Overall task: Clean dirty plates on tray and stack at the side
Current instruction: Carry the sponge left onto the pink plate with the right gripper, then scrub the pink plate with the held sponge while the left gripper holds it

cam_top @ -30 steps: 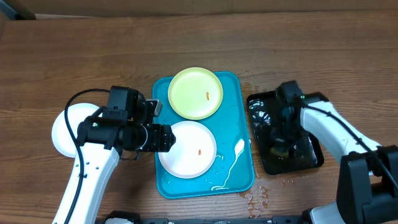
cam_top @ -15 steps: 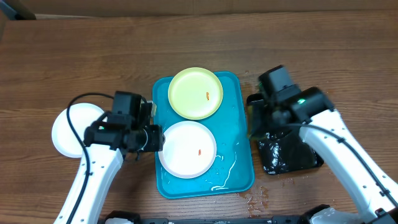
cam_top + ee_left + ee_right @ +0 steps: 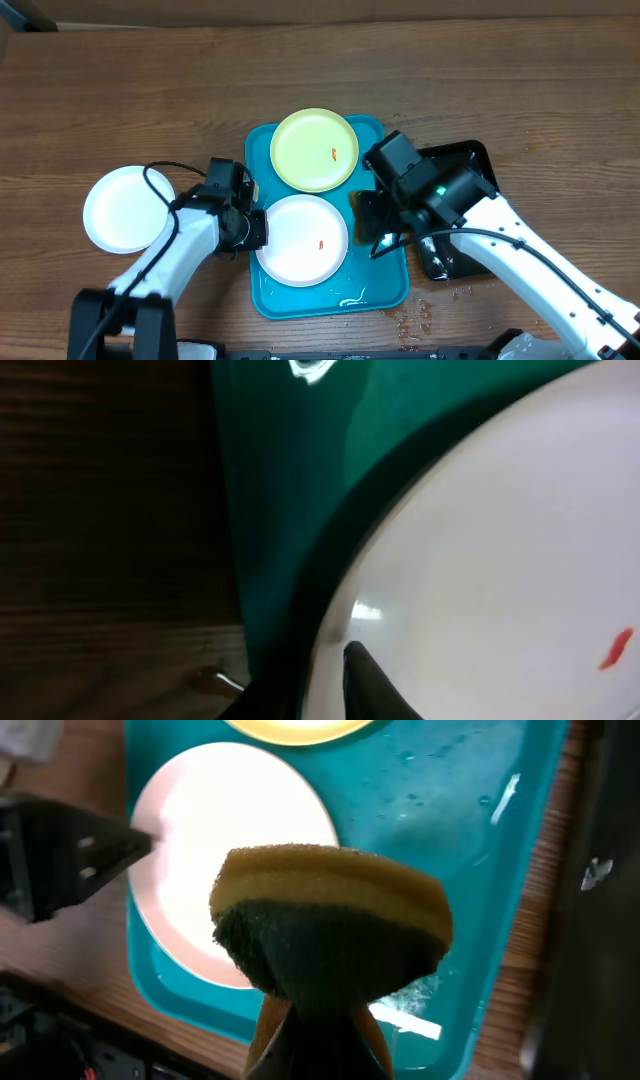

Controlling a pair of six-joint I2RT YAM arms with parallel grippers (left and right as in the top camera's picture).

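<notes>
The turquoise tray holds a pale yellow-green plate at the far end and a white plate nearer me, each with a small orange-red speck. A second white plate lies on the table to the left. My left gripper is at the tray plate's left rim. In the left wrist view its fingers stand on either side of that rim. My right gripper is shut on a yellow-and-green sponge, which hangs over the tray's right half, beside the white plate.
A glossy black tray stands right of the turquoise one, partly under my right arm. Water drops dot the table near the front. A thin white streak lies on the tray's near end.
My right arm swung left from the black tray to over the turquoise tray, carrying the sponge. My left gripper closed on the white plate's left rim.
</notes>
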